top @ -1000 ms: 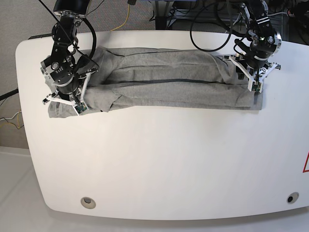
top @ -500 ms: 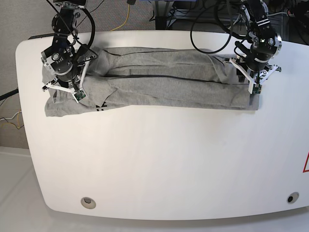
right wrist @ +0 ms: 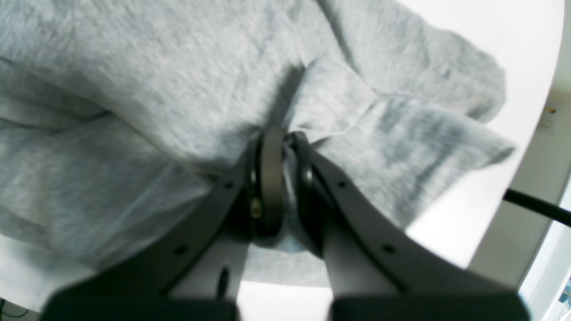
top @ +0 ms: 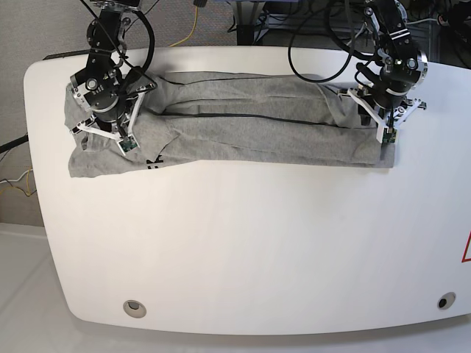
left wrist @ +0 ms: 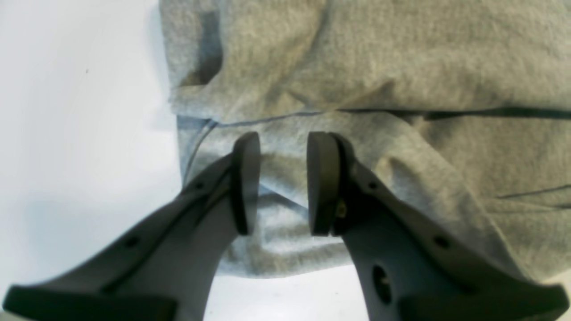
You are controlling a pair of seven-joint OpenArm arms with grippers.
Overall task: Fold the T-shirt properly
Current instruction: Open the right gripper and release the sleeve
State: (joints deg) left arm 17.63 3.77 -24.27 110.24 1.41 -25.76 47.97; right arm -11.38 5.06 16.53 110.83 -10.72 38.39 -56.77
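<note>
My right gripper pinches the soft heather-grey T-shirt, lying in a long band along the white desk's far edge, while my left gripper sits slightly spread over its hem, so one-sided pulling could skew the fold.

Spread lengthwise along the far edge of the table, the T-shirt, with bare tabletop in front of it. Over the T-shirt's end on the base view's left, the right gripper; over its opposite end, the left gripper.
</note>
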